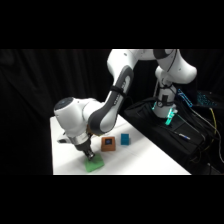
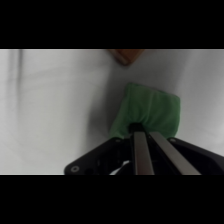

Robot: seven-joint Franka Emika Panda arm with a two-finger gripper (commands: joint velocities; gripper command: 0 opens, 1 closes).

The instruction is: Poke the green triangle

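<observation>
gripper (image 2: 142, 131) down on green triangle (image 2: 150, 107) | jaws pressed together, holding nothing | tips apparently touching its near edge | brown block (image 1: 107, 144) beyond

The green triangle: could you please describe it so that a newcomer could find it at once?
On the white table, look at the near edge, directly under the gripper. The green triangle lies flat there, the fingertips on it. Bright green and plain, it lies apart from the brown block and the blue block behind it.
</observation>
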